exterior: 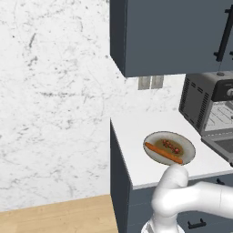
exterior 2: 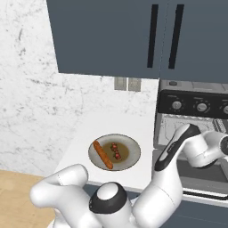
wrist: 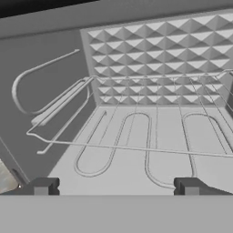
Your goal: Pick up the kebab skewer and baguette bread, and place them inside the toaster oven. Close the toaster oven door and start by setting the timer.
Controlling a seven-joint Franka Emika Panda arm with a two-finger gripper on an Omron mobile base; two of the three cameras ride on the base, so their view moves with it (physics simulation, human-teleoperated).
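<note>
On the counter a grey plate holds the long orange-brown baguette bread and, beside it, the short kebab skewer with red and dark chunks. To the right stands the dark toaster oven, its door folded down flat. My arm reaches across that door to the oven mouth. In the hand view my gripper is open with nothing between its fingertips, looking in over the wire rack at the patterned back wall.
Dark blue wall cupboards hang low over the counter and the oven. Wall outlets sit behind the plate. The counter ends at its left edge, with wooden floor below.
</note>
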